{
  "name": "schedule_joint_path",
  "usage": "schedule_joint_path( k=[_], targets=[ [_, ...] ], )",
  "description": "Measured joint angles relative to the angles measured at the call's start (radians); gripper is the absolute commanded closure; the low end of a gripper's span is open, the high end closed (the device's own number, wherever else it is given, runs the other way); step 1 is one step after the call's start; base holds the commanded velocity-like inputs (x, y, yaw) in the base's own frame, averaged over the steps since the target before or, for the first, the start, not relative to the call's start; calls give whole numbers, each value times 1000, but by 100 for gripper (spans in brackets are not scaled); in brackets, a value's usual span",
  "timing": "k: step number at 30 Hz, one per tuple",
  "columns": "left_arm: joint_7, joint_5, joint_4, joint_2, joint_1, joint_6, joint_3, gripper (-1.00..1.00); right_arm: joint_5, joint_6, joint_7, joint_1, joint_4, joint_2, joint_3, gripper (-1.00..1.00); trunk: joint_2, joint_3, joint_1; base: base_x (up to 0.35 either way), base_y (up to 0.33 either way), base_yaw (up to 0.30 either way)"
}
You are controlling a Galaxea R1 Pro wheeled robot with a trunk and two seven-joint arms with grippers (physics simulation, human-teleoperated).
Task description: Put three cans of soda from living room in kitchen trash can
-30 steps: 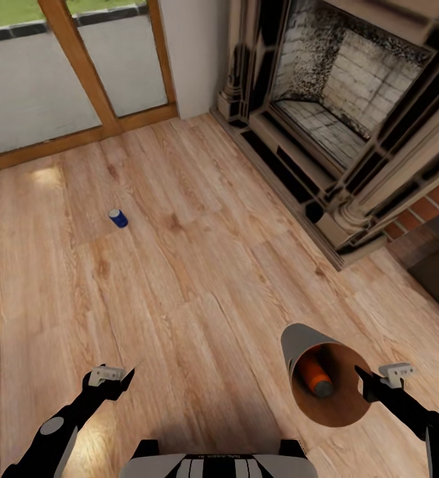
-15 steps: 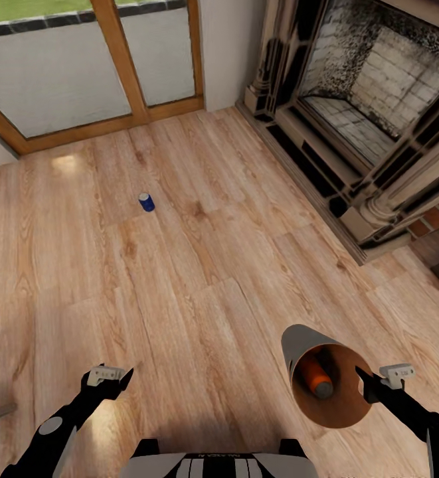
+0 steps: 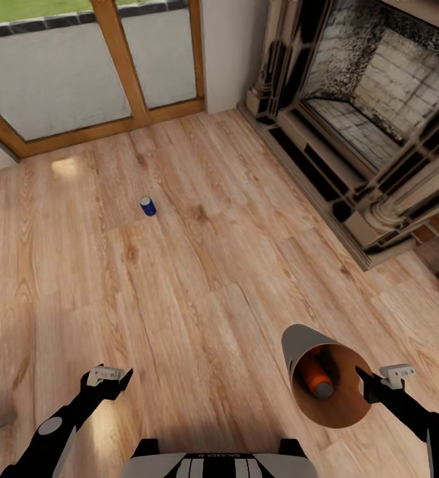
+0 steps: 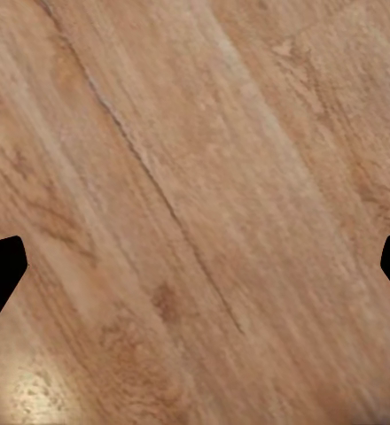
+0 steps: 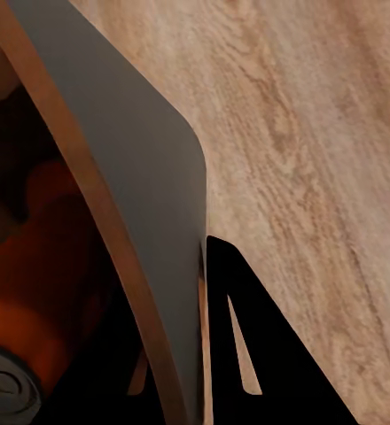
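Note:
A dark blue can of soda [image 3: 148,206] stands upright on the wood floor, far ahead of my left gripper [image 3: 110,379]. That gripper hangs open and empty over bare boards [image 4: 195,177]. My right gripper [image 3: 365,382] is shut on the rim of the tash can [image 3: 297,345], holding it tilted with its mouth toward me. The bin's outside is grey [image 5: 133,168] and its inside copper-brown. Inside it lies an orange can of soda [image 3: 315,378] with a grey top [image 5: 4,390]. A second orange shape [image 3: 320,360] sits behind that can.
A brick-lined fireplace [image 3: 372,99] with a dark stepped hearth runs along the right side. Wood-framed glass doors [image 3: 119,60] close the far wall. Light wood floor [image 3: 212,265] stretches between me and the blue can.
The whole view has swung left, so the doors, fireplace and blue can sit further right in the picture. Both arms and the held bin keep their places.

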Motion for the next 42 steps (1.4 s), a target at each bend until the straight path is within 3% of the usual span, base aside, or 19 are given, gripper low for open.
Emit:
schedule_joint_path(
  k=[9,26,42],
  targets=[
    [0,-1,0,-1,0,0,0,-100,0,0,0,0,2,1,1,100,0,-2,0,299,95,32],
    [-2,-3,10,1,0,2,0,-100,-1,-32,0,14,3,2,4,100,0,-17,0,310,87,174],
    [-3,-4,47,2,-1,3,-1,-100,0,-39,0,15,3,2,5,100,0,-35,0,320,-127,171]
  ],
)
